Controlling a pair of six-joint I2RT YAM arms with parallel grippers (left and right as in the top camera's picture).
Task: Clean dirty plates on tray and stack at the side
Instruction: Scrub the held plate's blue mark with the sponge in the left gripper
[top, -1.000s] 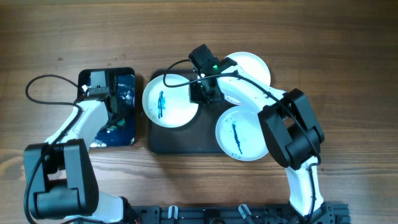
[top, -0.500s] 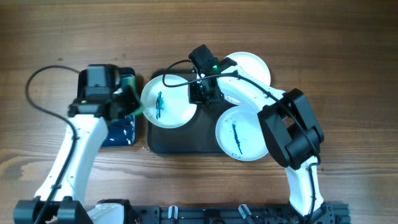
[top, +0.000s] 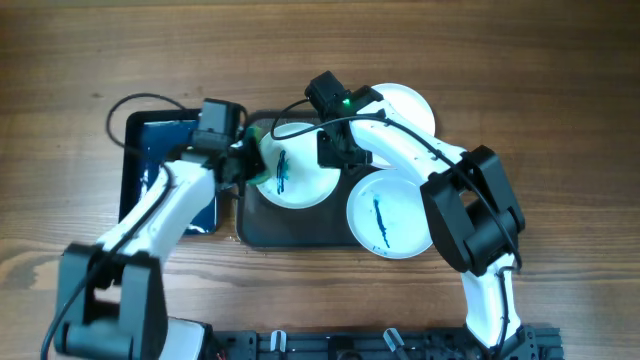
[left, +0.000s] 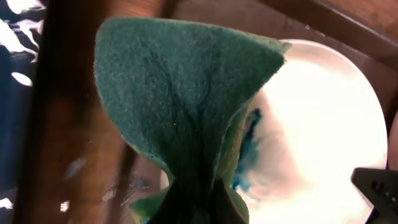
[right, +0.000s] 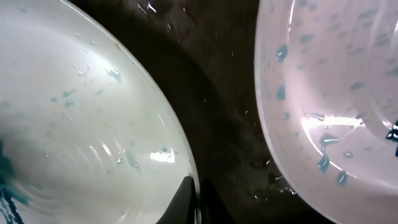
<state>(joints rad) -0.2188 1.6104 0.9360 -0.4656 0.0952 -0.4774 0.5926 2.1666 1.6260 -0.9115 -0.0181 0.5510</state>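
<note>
- At the near right corner of the tray (top: 290, 232), the near plate (top: 388, 215) is lying untouched and overhanging the rim, with its blue streak showing.
- Just beyond it, the right arm is bending across the tray between this plate and the far one. We are judging that any reach for either of them will be crowded.
- On the tray's left half, the middle plate (top: 292, 168) is sitting with its streak unwiped. The right gripper (top: 335, 150) is pinching its right rim, and the right wrist view is showing the edge running in between the fingers.
- On that plate's left side, the left gripper (top: 245, 162) is pinching a folded green sponge (left: 180, 93) and hanging it right at the streak.
- A second ago this gripper was down in the small blue-bottomed tray (top: 165, 170) on the left, and it is now arriving over the plate, which is lying slightly further right than before.
- We are reading this as the sponge being fetched and the first wipe just beginning, with one arm steadying and the other scrubbing. No plate is lying on the bare tabletop (top: 560, 120) yet.
- At the far right corner, the far plate (top: 405, 105) is overhanging the tray, wet with droplets and partly hidden under the right arm. We are seeing part of a dark blue streak on the part that is showing.
</note>
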